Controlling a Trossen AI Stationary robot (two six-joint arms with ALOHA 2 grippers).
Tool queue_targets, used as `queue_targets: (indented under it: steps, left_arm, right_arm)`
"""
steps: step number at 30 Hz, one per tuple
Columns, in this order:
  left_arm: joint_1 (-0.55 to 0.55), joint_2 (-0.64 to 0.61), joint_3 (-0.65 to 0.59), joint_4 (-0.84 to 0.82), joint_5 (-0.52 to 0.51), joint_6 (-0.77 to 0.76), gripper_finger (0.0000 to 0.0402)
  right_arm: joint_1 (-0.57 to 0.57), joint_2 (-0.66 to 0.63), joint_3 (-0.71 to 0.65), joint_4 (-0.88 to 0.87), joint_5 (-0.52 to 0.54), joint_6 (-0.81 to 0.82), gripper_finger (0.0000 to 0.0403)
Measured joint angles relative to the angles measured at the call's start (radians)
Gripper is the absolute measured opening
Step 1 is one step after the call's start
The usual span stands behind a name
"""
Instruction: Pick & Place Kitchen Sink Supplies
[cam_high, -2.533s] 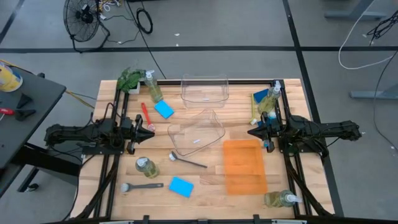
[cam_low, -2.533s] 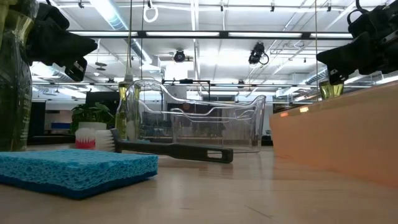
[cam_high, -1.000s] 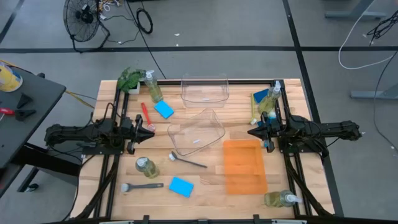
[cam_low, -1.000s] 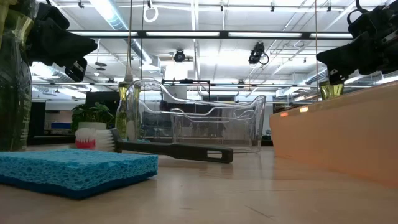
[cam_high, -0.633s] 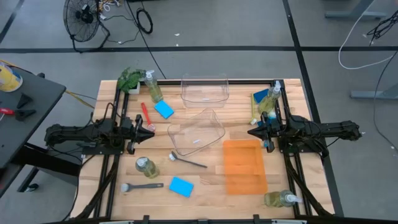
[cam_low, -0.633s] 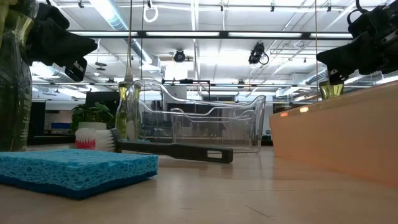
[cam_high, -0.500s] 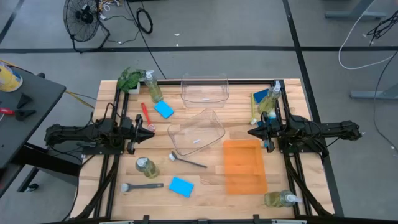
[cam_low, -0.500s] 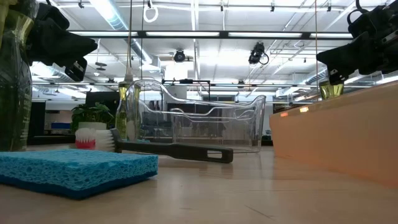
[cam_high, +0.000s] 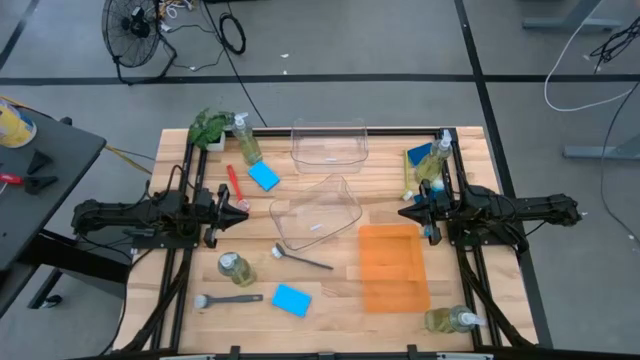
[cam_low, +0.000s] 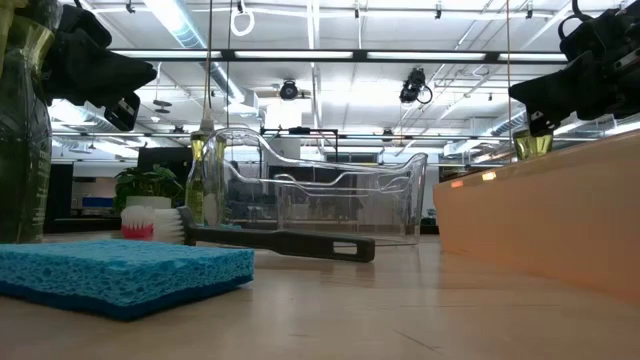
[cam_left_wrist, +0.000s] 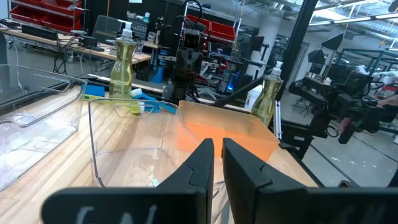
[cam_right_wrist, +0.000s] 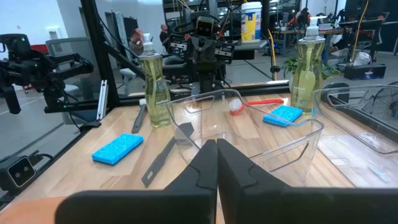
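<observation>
Both arms hover mid-table and touch nothing. My left gripper (cam_high: 244, 208) is shut, beside the red brush (cam_high: 236, 184) and a blue sponge (cam_high: 264, 177). My right gripper (cam_high: 402, 212) is shut, just near of a yellow-green brush (cam_high: 407, 181) and a pump bottle (cam_high: 434, 162). Other pump bottles stand at the far left (cam_high: 245, 142) and near left (cam_high: 236, 268); one stands at the near right (cam_high: 450, 320). Two dark grey brushes (cam_high: 303, 259) (cam_high: 229, 299) and a second sponge (cam_high: 291, 300) lie flat near the near edge.
A clear bin (cam_high: 329, 143) stands at the far edge. A second clear bin (cam_high: 316, 212) sits askew between the grippers. The deep orange bin (cam_high: 392, 266) lies right of centre. A leafy plant (cam_high: 209, 127) is at the far left corner. Black frame rails run along both sides.
</observation>
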Motion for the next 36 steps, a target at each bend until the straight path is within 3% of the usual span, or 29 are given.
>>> queue_targets:
  steps: [14, 24, 29, 36]
  left_arm:
    - [0.000, 0.000, 0.000, 0.000, 0.000, 0.007, 0.0037]
    - [0.000, 0.000, 0.004, 0.004, -0.062, -0.015, 0.0037]
    - [0.000, 0.000, 0.056, 0.004, -0.109, -0.089, 0.0037]
    - [0.000, 0.000, 0.147, 0.001, 0.048, -0.019, 0.0037]
  right_arm:
    - [0.000, 0.000, 0.000, 0.016, -0.006, 0.009, 0.0004]
    - [0.000, 0.000, 0.000, 0.327, -0.034, -0.119, 0.0004]
    - [0.000, 0.000, 0.000, 0.367, -0.025, -0.096, 0.0004]
    - [0.000, 0.003, 0.000, 0.363, 0.000, -0.013, 0.0004]
